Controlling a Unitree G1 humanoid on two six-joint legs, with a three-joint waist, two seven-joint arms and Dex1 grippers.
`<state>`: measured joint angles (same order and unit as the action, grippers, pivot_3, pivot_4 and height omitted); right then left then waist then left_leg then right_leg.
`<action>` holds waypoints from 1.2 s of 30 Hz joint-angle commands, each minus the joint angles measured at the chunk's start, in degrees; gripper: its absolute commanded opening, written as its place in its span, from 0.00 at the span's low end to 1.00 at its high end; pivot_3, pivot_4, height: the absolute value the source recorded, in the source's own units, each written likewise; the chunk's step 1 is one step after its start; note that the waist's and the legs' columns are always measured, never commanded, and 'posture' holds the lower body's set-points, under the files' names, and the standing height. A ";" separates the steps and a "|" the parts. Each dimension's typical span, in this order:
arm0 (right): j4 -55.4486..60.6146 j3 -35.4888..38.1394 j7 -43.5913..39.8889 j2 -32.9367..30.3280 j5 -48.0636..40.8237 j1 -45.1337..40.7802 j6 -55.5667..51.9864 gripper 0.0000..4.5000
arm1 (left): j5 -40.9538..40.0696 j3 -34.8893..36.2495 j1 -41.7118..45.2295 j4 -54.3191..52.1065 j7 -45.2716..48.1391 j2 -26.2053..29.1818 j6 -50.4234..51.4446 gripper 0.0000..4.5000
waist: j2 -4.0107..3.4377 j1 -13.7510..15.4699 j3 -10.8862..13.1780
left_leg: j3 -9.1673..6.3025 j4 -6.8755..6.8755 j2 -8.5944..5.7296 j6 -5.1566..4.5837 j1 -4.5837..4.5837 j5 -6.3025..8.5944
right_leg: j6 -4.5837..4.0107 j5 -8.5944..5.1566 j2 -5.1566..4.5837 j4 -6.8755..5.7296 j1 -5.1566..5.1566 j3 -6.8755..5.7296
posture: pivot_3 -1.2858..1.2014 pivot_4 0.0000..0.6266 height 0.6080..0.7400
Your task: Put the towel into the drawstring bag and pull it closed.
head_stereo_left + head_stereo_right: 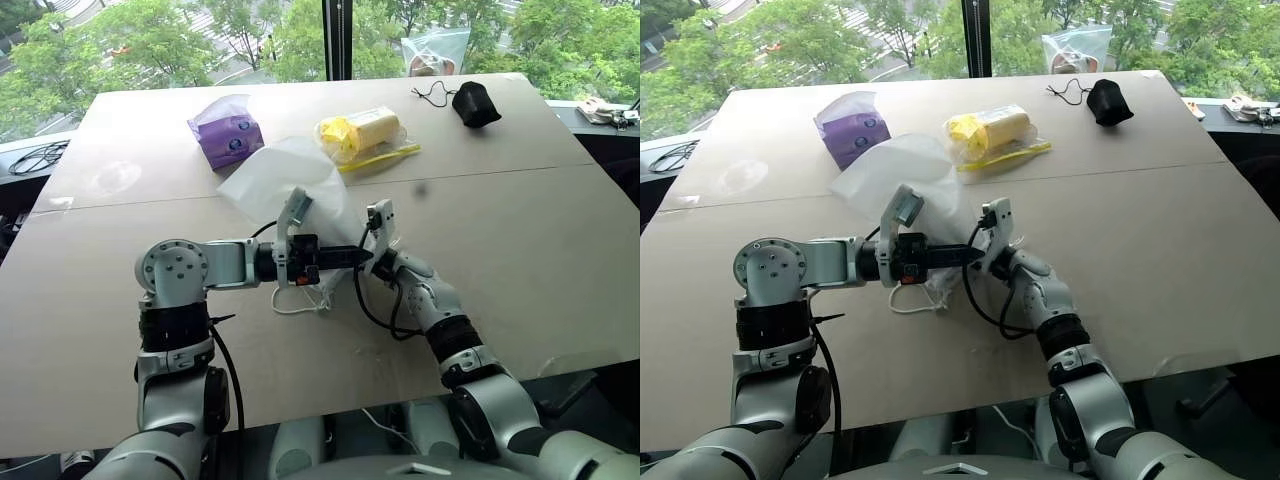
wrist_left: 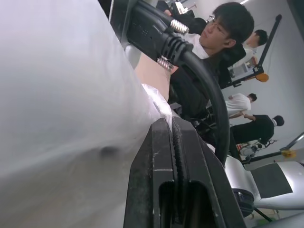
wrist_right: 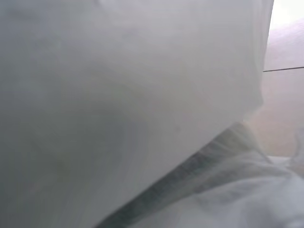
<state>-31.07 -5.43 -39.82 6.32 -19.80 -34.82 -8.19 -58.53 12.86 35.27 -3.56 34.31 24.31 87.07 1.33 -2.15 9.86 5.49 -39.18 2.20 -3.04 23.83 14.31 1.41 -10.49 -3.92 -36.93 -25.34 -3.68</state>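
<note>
The left pincer [image 1: 352, 256] is clamped flat on the near edge of the drawstring bag [image 1: 285, 180], pointing across toward the robot's right, and the right pincer [image 1: 372, 240] reaches past and below it into the bag's mouth; whether its jaws are apart or gripping I cannot tell. From the bag's mouth, the pouch runs away across the bench [image 1: 520, 240] toward the purple tissue pack [image 1: 226, 132], its cord [image 1: 298, 302] looping on the near side. The towel I cannot pick out, perhaps already inside. The left pincer sits at the mouth's edge, the right one farther in, inside the bag.
</note>
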 commanded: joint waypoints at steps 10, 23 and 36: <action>45.76 -6.44 4.03 -21.93 10.37 16.34 -16.36 0.69 | 33.16 -21.06 14.96 23.82 34.21 14.35 -56.77 0.09 | -0.08 0.99 0.05 | 0.27 0.09 0.02 0.02 0.06 0.01 | -0.22 -0.14 0.02 0.08 -0.20 -0.01 | 0.52 0.24 1.00; 0.38 -6.04 10.23 -16.45 19.02 -7.68 -5.68 0.69 | 23.51 -4.77 -3.08 1.41 33.58 24.18 -44.76 0.72 | 0.04 -0.44 0.15 | 0.41 0.10 0.13 -0.04 0.15 0.02 | 0.00 -0.04 0.19 0.12 -0.34 0.24 | 0.52 0.24 1.00; -12.29 -3.20 0.08 -18.92 17.94 -12.31 6.76 0.00 | 29.21 -5.58 -33.48 -19.41 13.74 14.22 -47.34 0.73 | 0.03 1.41 0.12 | 0.09 0.09 -0.02 -0.02 -0.06 0.00 | -0.30 -0.13 -0.14 0.09 -0.03 -0.03 | 0.52 0.24 1.00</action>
<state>-47.31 -10.16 -38.33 -10.91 -1.09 -48.91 -1.67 -33.82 11.54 1.63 -22.28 50.76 39.99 44.50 1.37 -0.74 9.97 5.54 -39.10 2.19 -3.06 23.79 14.31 1.09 -10.62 -4.05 -36.84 -25.37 -3.75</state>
